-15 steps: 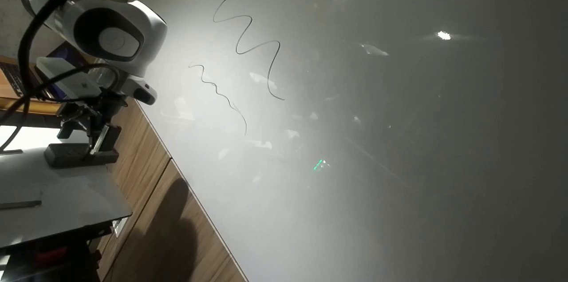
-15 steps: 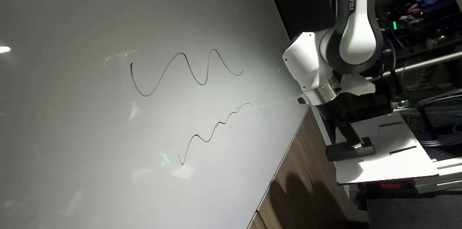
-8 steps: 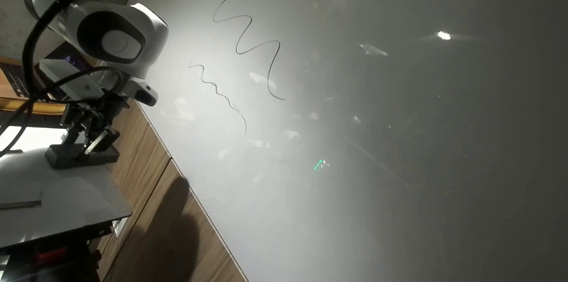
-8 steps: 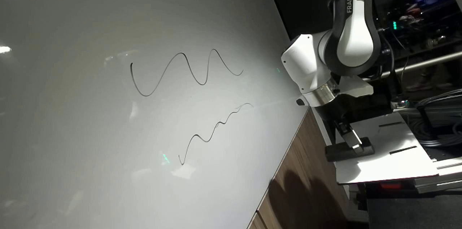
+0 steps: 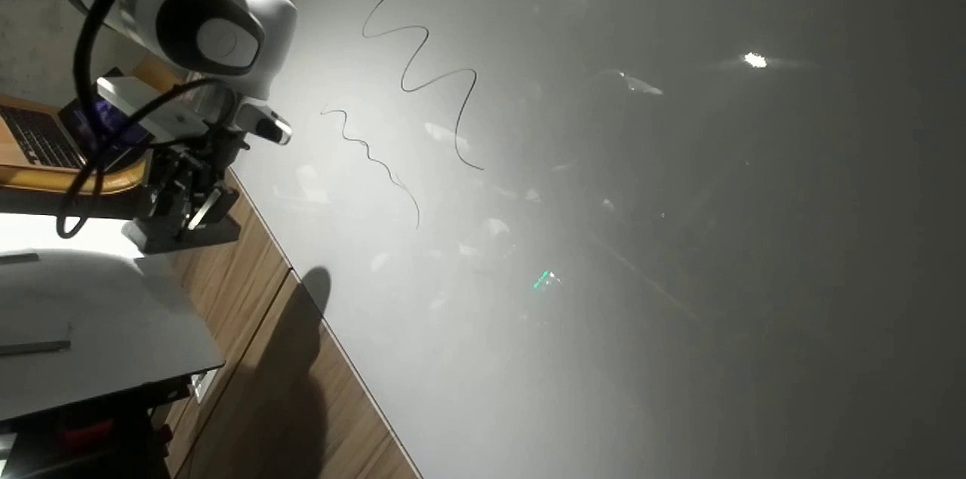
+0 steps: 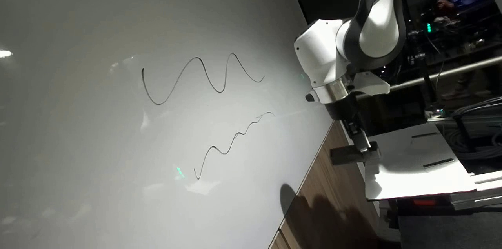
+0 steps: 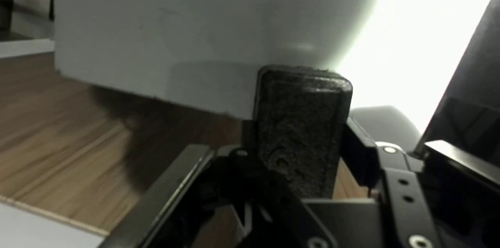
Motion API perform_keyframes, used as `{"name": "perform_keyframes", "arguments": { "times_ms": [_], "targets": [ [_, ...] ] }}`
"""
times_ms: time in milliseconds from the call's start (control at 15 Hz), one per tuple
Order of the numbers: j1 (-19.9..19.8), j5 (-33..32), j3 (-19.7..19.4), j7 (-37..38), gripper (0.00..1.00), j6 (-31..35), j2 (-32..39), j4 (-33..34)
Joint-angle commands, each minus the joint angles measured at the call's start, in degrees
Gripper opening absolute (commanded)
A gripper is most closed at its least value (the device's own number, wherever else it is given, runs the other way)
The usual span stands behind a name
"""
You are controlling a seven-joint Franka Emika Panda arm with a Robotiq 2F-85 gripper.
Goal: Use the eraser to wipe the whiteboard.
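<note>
Looking dark, mottled, the eraser (image 7: 301, 129)

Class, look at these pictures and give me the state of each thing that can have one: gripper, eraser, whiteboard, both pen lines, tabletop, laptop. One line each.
gripper: closed on the eraser
eraser: held, apart from the whiteboard; seems raised off the tabletop
whiteboard: marked, not yet wiped
upper pen line: wavy, intact
lower pen line: wavy, fainter at one end
tabletop: partly in bright light
laptop: open
</note>
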Motion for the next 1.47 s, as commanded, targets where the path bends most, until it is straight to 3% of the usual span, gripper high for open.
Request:
{"name": "perform_keyframes", "arguments": {
  "times_ms": [0,267,667,933,1400],
  "targets": [
    [0.7,-6.4,3.1,4.8,0.3,-5.7,-12.0,2.0],
    [0.3,-11.7,9.3,7.8,0.3,-9.1,-16.9,11.0],
    [-2.9,-24.9,18.2,15.7,0.3,-7.7,-12.7,26.9],
    [-2.8,-32.6,19.4,20.3,0.3,-7.8,-7.1,35.8],
    [2.5,-44.1,16.8,24.0,0.3,-9.9,4.4,50.5]
  ]
}}
